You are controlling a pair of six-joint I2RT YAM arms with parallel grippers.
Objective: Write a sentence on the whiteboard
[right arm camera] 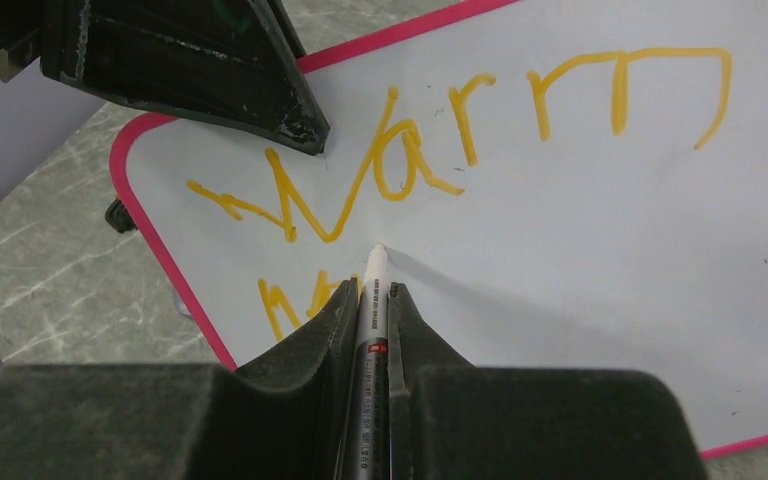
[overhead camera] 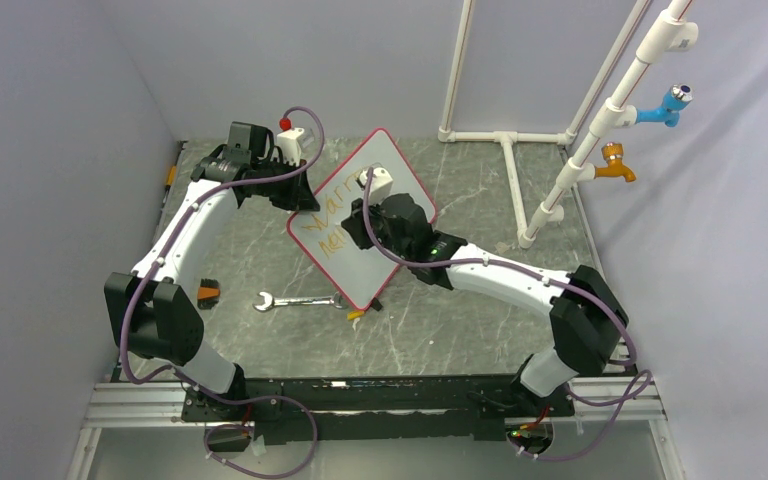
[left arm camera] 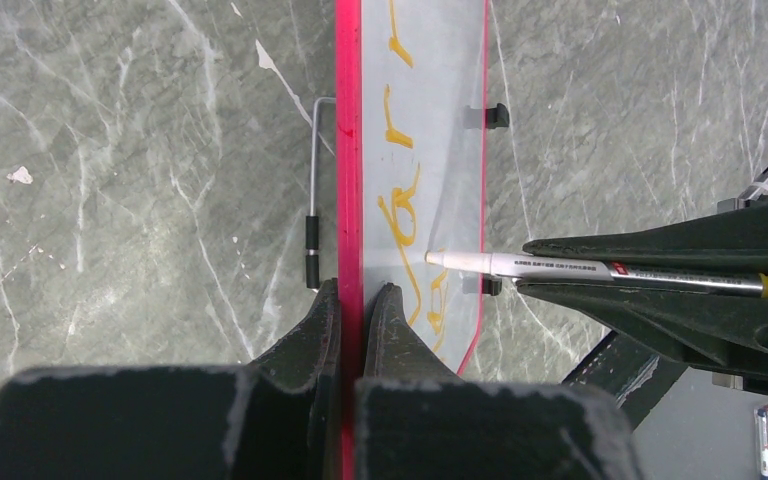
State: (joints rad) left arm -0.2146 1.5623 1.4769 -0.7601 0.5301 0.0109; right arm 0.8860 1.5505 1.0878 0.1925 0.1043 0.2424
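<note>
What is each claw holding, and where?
Left gripper clamps the red-rimmed whiteboard by its edge; right gripper grips the white marker pen by its barrel.

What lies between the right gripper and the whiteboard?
A marker: the right gripper is shut on its barrel, and its tip meets the whiteboard. The right wrist view shows this most plainly.

Bright, even light from above; shadows on the table (overhead camera: pixel 460 320) are soft and faint. In both wrist views my jaws look dark and slightly blurred.
</note>
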